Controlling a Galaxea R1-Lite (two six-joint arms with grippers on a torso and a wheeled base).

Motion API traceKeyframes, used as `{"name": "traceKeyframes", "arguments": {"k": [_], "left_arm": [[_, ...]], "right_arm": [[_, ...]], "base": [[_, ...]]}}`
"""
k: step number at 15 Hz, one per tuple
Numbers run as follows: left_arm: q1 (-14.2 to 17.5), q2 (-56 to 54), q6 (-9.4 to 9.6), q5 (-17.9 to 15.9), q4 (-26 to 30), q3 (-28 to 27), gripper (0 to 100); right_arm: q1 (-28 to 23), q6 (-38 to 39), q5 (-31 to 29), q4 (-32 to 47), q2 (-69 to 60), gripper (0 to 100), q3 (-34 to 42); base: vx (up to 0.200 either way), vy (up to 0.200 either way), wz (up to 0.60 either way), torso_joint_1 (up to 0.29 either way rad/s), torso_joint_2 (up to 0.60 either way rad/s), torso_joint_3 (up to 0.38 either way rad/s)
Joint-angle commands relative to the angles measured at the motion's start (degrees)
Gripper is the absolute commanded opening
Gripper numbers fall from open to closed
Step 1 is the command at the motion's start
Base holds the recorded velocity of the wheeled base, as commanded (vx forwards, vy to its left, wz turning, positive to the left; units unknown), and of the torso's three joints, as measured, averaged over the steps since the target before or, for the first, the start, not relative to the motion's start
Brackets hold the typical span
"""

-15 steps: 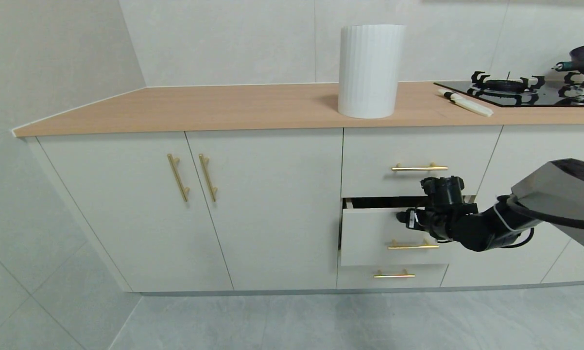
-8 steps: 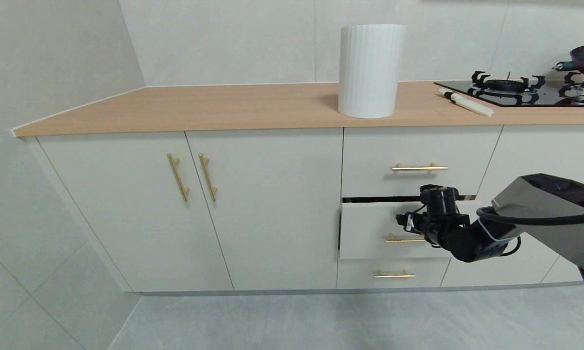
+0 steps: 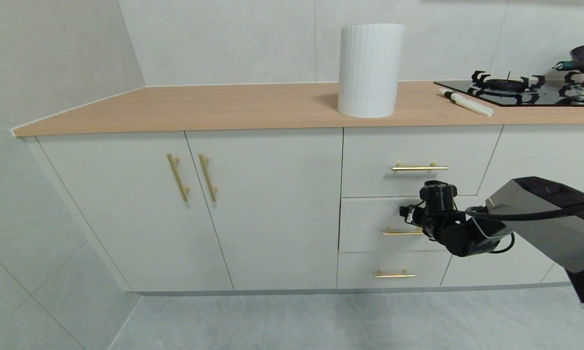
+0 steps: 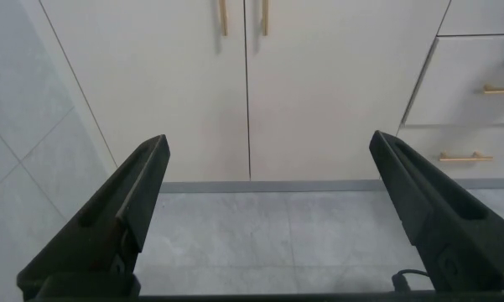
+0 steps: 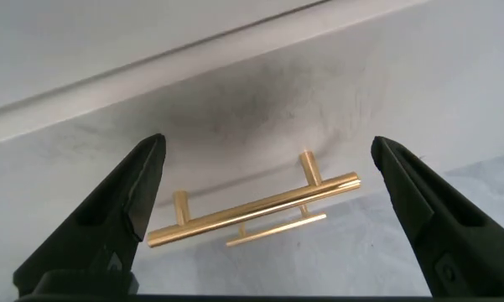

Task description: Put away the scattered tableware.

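A kitchen: wooden countertop (image 3: 224,107) over cabinets (image 3: 199,209) (gas hob (image 3: 520,90) too).

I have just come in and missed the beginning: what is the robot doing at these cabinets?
The right end effector is open at the middle drawer, its fingers on either side of the gold handle without gripping it. The drawer, ajar a second ago, is now nearly shut. The left end effector hangs open above the floor, holding nothing. A pale utensil lies on the countertop beside the stove.

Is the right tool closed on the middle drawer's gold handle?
No, the right tool is open, its fingers spread wide on either side of the gold handle.
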State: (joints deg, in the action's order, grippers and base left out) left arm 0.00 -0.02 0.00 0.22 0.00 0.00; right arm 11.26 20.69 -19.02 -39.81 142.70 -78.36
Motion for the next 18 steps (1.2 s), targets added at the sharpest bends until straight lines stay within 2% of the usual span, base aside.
{"name": "traceKeyframes", "arguments": {"k": [1,6,11,12,15,18], "left_arm": [[0.0,0.0,0.00,0.0,0.0,0.0,100],[0.0,0.0,0.00,0.0,0.0,0.0,100],[0.0,0.0,0.00,0.0,0.0,0.0,100],[0.0,0.0,0.00,0.0,0.0,0.0,100],[-0.1,0.0,0.00,0.0,0.0,0.0,100],[-0.1,0.0,0.00,0.0,0.0,0.0,100]], "right_arm": [[-0.3,0.8,-0.5,0.1,0.8,100,-1.6],[-1.0,1.1,-2.3,0.2,2.4,100,-4.8],[-1.0,1.1,-3.4,0.2,-0.1,100,-2.9],[-1.0,1.0,-3.4,0.2,-2.7,100,0.1],[-0.6,1.3,-2.8,-0.1,-16.6,100,16.1],[-0.6,0.9,-3.2,-4.7,-30.6,100,31.1]], "base": [[0.000,0.000,0.00,0.000,0.00,0.000],[0.000,0.000,0.00,0.000,0.00,0.000],[0.000,0.000,0.00,0.000,0.00,0.000],[0.000,0.000,0.00,0.000,0.00,0.000],[0.000,0.000,0.00,0.000,0.00,0.000],[0.000,0.000,0.00,0.000,0.00,0.000]]}}
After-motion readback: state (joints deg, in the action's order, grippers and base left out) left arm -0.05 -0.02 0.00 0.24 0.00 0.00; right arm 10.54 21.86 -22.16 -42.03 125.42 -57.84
